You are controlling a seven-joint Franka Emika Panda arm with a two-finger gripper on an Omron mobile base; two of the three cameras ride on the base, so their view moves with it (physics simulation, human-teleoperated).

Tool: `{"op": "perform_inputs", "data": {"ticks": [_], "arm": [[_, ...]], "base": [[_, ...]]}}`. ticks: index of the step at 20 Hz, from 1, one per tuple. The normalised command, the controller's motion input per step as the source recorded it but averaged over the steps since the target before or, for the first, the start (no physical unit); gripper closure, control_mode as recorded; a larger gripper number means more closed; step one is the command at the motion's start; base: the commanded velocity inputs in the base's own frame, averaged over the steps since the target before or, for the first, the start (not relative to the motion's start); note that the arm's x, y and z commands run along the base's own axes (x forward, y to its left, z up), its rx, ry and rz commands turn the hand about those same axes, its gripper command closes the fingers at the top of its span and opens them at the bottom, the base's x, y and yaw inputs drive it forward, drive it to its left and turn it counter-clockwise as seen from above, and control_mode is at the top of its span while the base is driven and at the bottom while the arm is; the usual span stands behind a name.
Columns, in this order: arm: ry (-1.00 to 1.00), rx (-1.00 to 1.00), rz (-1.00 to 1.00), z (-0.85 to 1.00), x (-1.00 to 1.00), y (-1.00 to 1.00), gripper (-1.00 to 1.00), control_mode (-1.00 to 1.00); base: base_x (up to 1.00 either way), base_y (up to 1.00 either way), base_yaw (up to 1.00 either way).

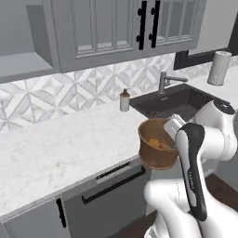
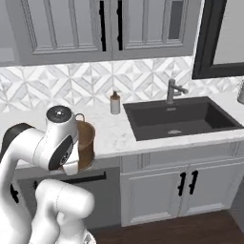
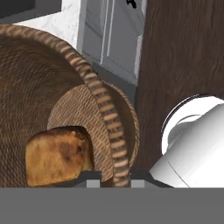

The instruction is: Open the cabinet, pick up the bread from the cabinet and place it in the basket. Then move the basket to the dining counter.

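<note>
Bread (image 3: 59, 155) already sits inside the basket (image 3: 105, 109). The hand (image 3: 114, 180) pinches the basket's rim, lifted off the counter (image 1: 56, 153); carrying it to the dining counter is left.

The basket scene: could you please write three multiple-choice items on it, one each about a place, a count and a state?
1. Where is the bread?
A. in the basket
B. in the sink
C. on the floor

2. How many soap bottles stand by the sink?
A. none
B. one
C. three

3. How is the tool?
A. open above the sink
B. shut on the basket rim
C. shut on the faucet

Key: 1 A, the loaf lies on the basket's floor; 2 B, one bottle stands by the sink; 3 B, the fingertips flank the rim.
</note>
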Motion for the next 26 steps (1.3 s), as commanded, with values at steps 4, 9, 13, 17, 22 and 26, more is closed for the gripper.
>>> {"op": "perform_inputs", "data": {"ticks": [4, 9, 13, 17, 22, 26], "arm": [[0.0, 0.0, 0.0, 0.0, 0.0, 0.0, 1.0, 1.0], [0.0, 0.0, 0.0, 0.0, 0.0, 0.0, 1.0, 1.0], [0.0, 0.0, 0.0, 0.0, 0.0, 0.0, 1.0, 1.0], [0.0, 0.0, 0.0, 0.0, 0.0, 0.0, 1.0, 1.0], [0.0, 0.0, 0.0, 0.0, 0.0, 0.0, 1.0, 1.0], [0.0, 0.0, 0.0, 0.0, 0.0, 0.0, 1.0, 1.0]], "base": [[0.01, -0.63, -0.82], [0.01, -0.6, -0.83], [0.01, -0.59, -0.84], [0.03, -0.68, -0.82], [0.17, -0.72, -0.77], [0.62, -0.71, -0.53]]}}
